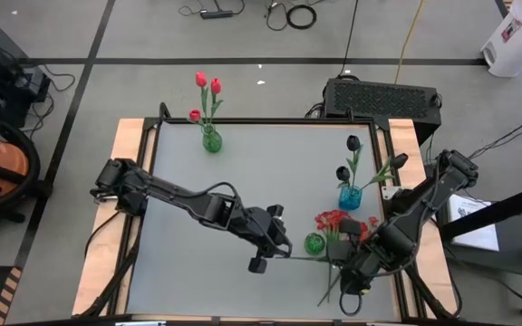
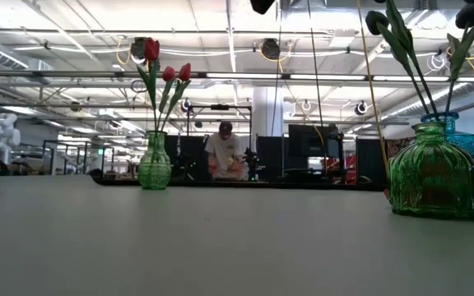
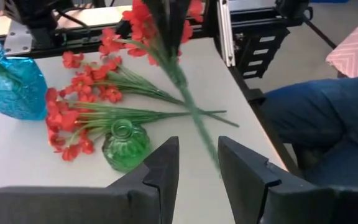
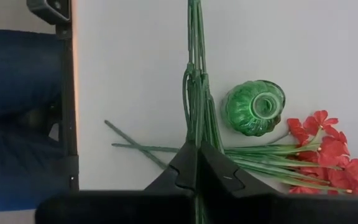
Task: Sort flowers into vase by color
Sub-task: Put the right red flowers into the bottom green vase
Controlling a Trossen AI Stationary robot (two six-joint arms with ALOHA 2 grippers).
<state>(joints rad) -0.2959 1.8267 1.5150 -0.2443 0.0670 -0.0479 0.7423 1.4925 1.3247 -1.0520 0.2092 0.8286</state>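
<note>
Your right gripper point(image 4: 196, 163) is clamped on the stems of the bunch of small red blossoms point(image 1: 333, 220), holding it just beside the small green vase point(image 1: 314, 243) at the table's near right. Your left gripper point(image 3: 197, 168) hangs close by with its fingers apart, a stem passing between them untouched. More red sprays point(image 3: 79, 112) lie flat on the table point(image 1: 243, 172). Black tulips point(image 1: 347, 158) stand in the blue vase point(image 1: 350, 196); red-pink tulips point(image 1: 205, 91) stand in the far green vase point(image 1: 211, 139).

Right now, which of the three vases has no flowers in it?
The small green vase near the right gripper is empty. The far green vase holds red tulips, and the blue vase holds black ones.
</note>
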